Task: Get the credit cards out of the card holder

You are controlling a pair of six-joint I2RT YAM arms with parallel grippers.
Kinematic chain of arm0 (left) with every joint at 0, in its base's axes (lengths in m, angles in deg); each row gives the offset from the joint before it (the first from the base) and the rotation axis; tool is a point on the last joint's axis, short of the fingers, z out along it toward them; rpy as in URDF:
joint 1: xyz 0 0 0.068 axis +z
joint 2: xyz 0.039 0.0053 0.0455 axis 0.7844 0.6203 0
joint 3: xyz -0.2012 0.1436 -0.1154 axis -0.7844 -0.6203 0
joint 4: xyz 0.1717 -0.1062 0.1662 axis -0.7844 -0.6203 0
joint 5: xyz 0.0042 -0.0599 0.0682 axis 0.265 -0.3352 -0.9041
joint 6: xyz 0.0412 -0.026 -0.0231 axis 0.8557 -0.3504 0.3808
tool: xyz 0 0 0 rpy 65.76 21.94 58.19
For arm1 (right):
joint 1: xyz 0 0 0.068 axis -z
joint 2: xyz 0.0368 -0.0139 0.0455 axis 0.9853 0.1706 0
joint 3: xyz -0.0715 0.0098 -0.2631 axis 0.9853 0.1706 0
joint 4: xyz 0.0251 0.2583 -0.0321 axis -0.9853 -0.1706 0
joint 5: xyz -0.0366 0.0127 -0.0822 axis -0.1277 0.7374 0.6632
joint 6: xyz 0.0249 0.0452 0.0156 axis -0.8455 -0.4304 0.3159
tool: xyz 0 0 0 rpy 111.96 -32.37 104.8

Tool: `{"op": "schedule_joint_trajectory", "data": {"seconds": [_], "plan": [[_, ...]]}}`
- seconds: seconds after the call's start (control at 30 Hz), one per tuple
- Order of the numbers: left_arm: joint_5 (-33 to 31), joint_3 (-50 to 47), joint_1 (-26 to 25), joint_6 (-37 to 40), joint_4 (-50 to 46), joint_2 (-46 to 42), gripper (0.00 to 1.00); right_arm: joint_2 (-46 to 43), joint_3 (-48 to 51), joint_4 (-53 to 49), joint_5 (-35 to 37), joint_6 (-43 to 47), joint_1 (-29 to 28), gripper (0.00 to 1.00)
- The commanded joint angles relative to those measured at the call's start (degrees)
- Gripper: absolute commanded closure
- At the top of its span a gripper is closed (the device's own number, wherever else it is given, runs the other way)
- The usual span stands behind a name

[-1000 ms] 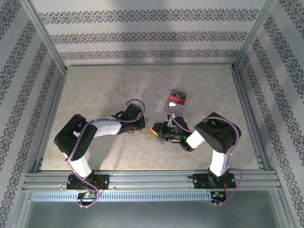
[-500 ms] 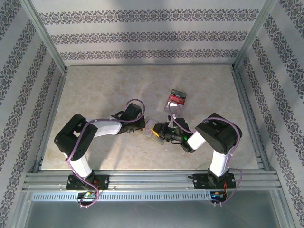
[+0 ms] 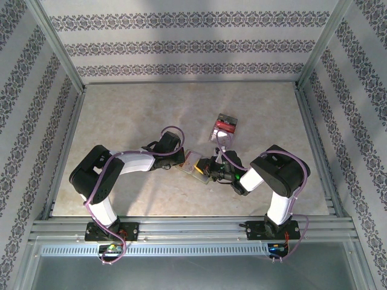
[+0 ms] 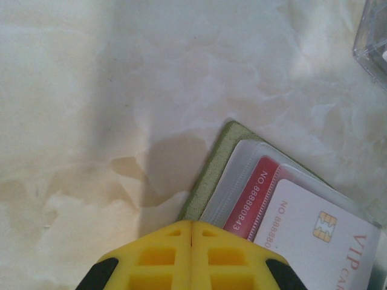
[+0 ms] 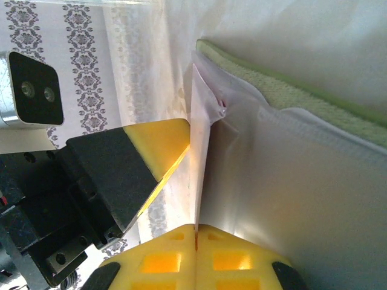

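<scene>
**Part emptied: some cards out, two left in the pockets**

The card holder (image 3: 192,162) lies spread on the table (image 3: 121,115) between the two grippers. Beyond it and to its right, apart from it, sits a small heap of credit cards (image 3: 225,125) that are already out: a red-and-dark one on top, with something pale beneath. The job is not finished. The left wrist view shows a red card (image 4: 249,194) tucked in a clear pocket of the holder and a white card (image 4: 317,232) with a chip overlapping it.

The left gripper (image 4: 192,232) has its fingers pressed together with nothing between them, the tips at the holder's olive edge. I cannot tell whether they pin it down. The right gripper (image 5: 196,232), on the holder's opposite side, is clamped on a thin pale sheet (image 5: 198,145) rising from the holder's inside, either a card's edge or pocket film.

Against a second ago, the right gripper has edged closer into the holder and its fingers have come together. The left arm and the heap sit as they did.
</scene>
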Motion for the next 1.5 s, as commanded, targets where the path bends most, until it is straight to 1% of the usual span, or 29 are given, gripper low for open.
{"op": "schedule_joint_trajectory", "data": {"seconds": [0.0, 0.1, 0.23, 0.37, 0.43, 0.5, 0.63, 0.7, 0.8, 0.9, 1.13, 1.2, 1.33, 1.47], "plan": [[1.6, -1.9, 0.7, -1.5, -3.1, 0.5, 1.00, -0.2, 0.3, 3.2, 0.5, 0.6, 0.7, 0.96], [2.3, -2.0, 0.7, -2.2, -3.5, -2.0, 0.99, 0.4, 0.1, 3.3, 0.3, 0.9, 0.7, 0.96], [1.4, -1.3, 0.7, -2.5, -5.5, -6.1, 0.85, 1.4, -0.2, 3.5, -0.2, 1.5, 0.7, 0.96], [1.6, -0.3, 0.7, -2.6, -6.2, -8.4, 0.72, 2.2, -0.7, 3.5, -0.6, 1.7, 0.7, 0.96], [2.8, 0.4, 0.7, -2.4, -6.4, -8.2, 0.69, 2.4, -0.9, 3.4, -0.7, 1.7, 0.7, 0.96], [4.6, 0.8, 0.7, -2.2, -6.3, -7.4, 0.68, 2.5, -0.9, 3.5, -1.0, 1.6, 0.7, 0.96], [8.6, 1.3, 0.6, -1.4, -4.7, -5.4, 0.69, 2.2, -0.5, 3.3, -0.8, 1.7, 0.7, 0.96], [9.0, 1.5, 0.7, -0.9, -4.8, -4.4, 0.73, 2.1, -0.3, 3.3, -0.7, 1.7, 0.8, 0.95], [6.9, 2.7, 0.7, 1.8, -7.1, -3.0, 0.78, 2.2, -0.3, 3.3, -0.7, 1.7, 0.7, 0.95], [4.3, 4.4, 0.6, 4.8, -10.3, -1.2, 0.78, 2.1, -0.2, 3.3, -0.7, 1.6, 0.7, 0.95], [5.2, 5.7, 0.3, 6.5, -11.5, 2.5, 0.79, 1.6, 0.3, 3.2, -0.6, 1.5, 0.9, 0.95], [4.2, 5.6, 0.3, 6.8, -12.4, 2.6, 0.82, 1.5, 0.4, 3.2, -0.6, 1.5, 1.1, 0.94], [2.9, 5.2, 0.1, 7.6, -14.1, 2.9, 0.87, 1.4, 0.3, 3.3, -0.7, 1.6, 1.2, 0.90], [4.1, 4.5, -0.3, 7.1, -13.5, 4.0, 0.91, 1.2, -0.5, 3.7, -0.9, 1.9, 1.2, 0.85]]}}
